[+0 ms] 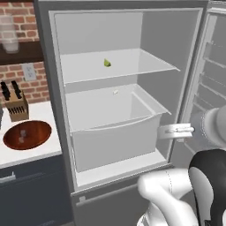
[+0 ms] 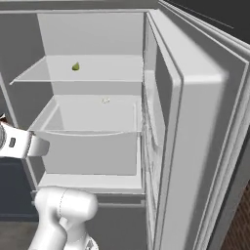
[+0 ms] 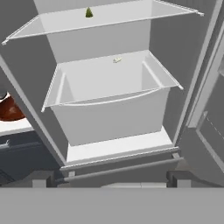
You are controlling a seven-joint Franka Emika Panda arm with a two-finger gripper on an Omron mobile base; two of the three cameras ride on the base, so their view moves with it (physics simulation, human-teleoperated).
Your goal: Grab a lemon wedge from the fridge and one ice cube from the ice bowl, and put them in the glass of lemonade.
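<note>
Pale grey shelves line the open fridge [image 1: 59,53], whose door [image 2: 195,127] is swung wide to the right. The lemon wedge [image 1: 107,63], yellow-green, sits alone on the upper shelf [image 1: 132,66], toward the back and a little left of centre; it shows too in the right base view [image 2: 75,66] and at the top of the hand view [image 3: 89,12]. Below that shelf a clear lower shelf over a deep drawer [image 1: 114,137] holds a tiny pale bit [image 1: 115,92] near its back edge; what it is cannot be told.

The gripper [image 3: 111,178] hangs in front of the fridge, low and outside it, facing the drawer. Its two dark fingertips [image 3: 43,178] stand at opposite sides of the hand view with a wide gap between them, jaws fully apart and nothing between them. It is well apart from the wedge.

Left of the fridge, on the white counter [image 1: 44,148], lies the reddish-brown ice bowl [image 1: 27,134] with a couple of pale cubes in it. A knife block [image 1: 16,106] stands just behind it against the brick wall [image 1: 26,22]
</note>
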